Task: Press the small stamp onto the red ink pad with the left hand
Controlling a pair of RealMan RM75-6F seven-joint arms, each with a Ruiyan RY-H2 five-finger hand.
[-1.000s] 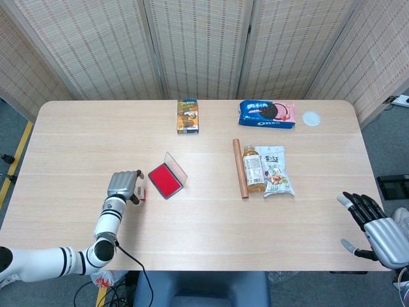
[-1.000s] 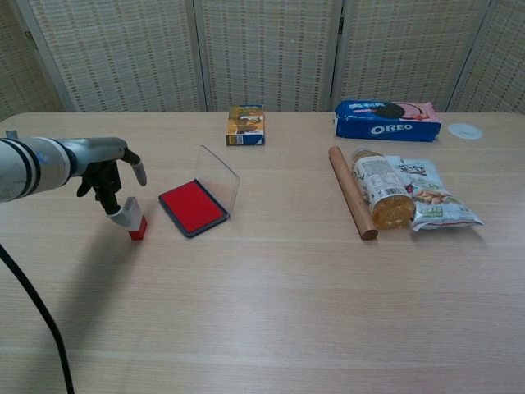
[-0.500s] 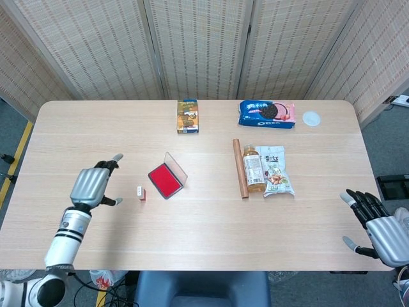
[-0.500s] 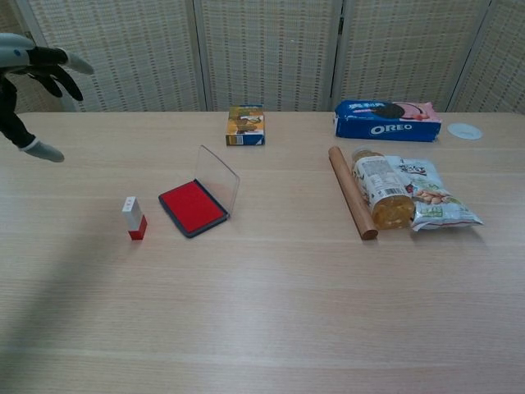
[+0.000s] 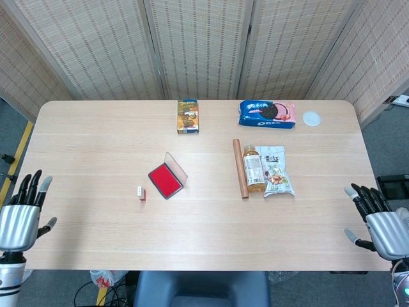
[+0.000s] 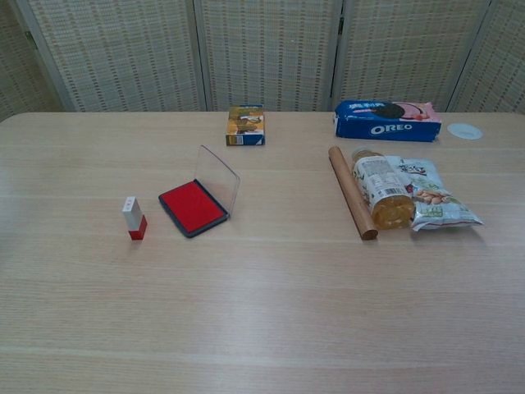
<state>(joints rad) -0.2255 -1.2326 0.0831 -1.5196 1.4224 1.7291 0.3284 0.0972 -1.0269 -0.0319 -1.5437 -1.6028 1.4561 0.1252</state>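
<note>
- Head view: my left hand (image 5: 20, 219) hangs off the near left edge of the table (image 5: 83, 128), fingers spread and upright, holding nothing. My right hand (image 5: 382, 224) sits off the near right corner, also spread and empty.
- The small stamp (image 5: 140, 192) stands upright on the wood, well to the right of my left hand, with the red ink pad (image 5: 165, 180) just beyond it on the same side.
- My judgement: to do this step well I bring the left hand in above the stamp, pinch the white upper body from the sides, lift it straight, carry it a short way right over the red felt and press down squarely. The raised clear lid on the pad's far side is the thing to avoid clipping.
- Chest view: neither hand shows here. The small stamp (image 6: 134, 218) is a little rectangular block, white on top with a red base. It looks light and easy to tip.
- The red ink pad (image 6: 193, 206) is a flat dark-rimmed tray with a matte red surface, its hinged transparent lid tilted up behind.
- Well to the right lie a wooden rolling pin (image 6: 352, 191), a bottle, a glossy snack bag and an Oreo pack (image 6: 386, 121).
</note>
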